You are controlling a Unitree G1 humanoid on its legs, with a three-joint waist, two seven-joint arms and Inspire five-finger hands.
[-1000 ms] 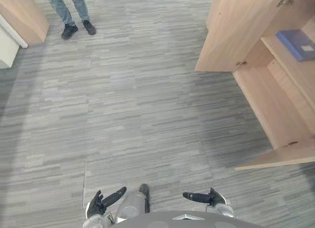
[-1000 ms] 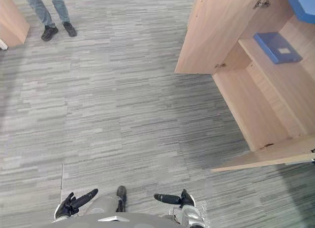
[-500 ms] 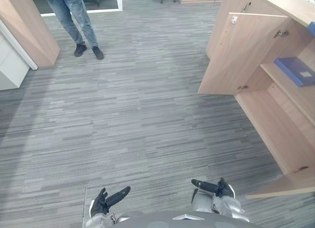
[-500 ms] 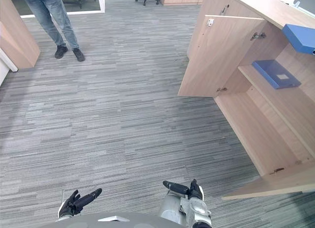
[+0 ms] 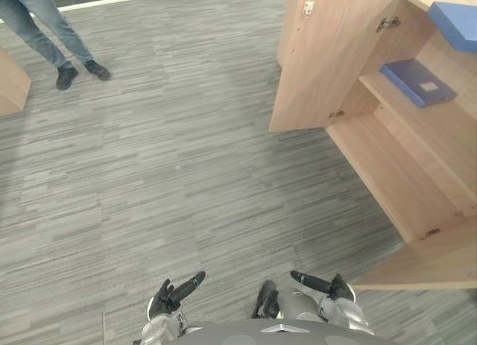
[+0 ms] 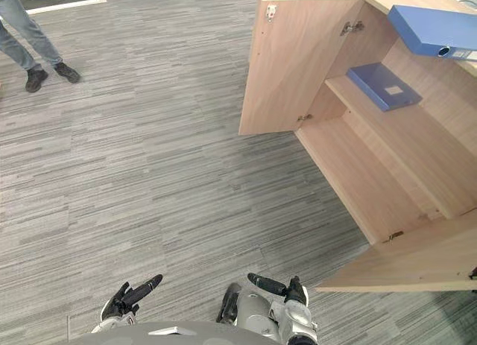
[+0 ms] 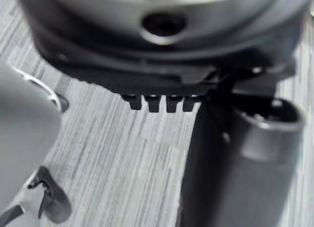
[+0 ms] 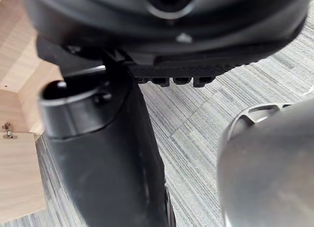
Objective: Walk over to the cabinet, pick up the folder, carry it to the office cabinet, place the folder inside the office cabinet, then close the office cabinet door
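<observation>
A wooden office cabinet (image 5: 387, 166) stands at the right with both doors swung open. One blue folder (image 6: 382, 85) lies flat on its inner shelf. A second blue folder (image 6: 436, 30) rests on the cabinet's top. My left hand (image 5: 175, 293) and my right hand (image 5: 320, 285) hang low near the bottom of the eye views. Both have straight fingers and hold nothing, well short of the cabinet. In the right wrist view the right hand (image 8: 98, 153) has a pale wooden cabinet panel (image 8: 19, 138) beside it.
The far open door (image 5: 328, 62) juts out over the grey carpet, and the near open door (image 5: 425, 263) sticks out close to my right hand. A person in jeans and dark shoes (image 5: 45, 32) stands at the far left. More wooden furniture (image 5: 9, 84) shows at the left edge.
The whole picture has shifted: the cabinet now sits further left and nearer, and the folder on top has come into view. Both hands stay low and hold nothing.
</observation>
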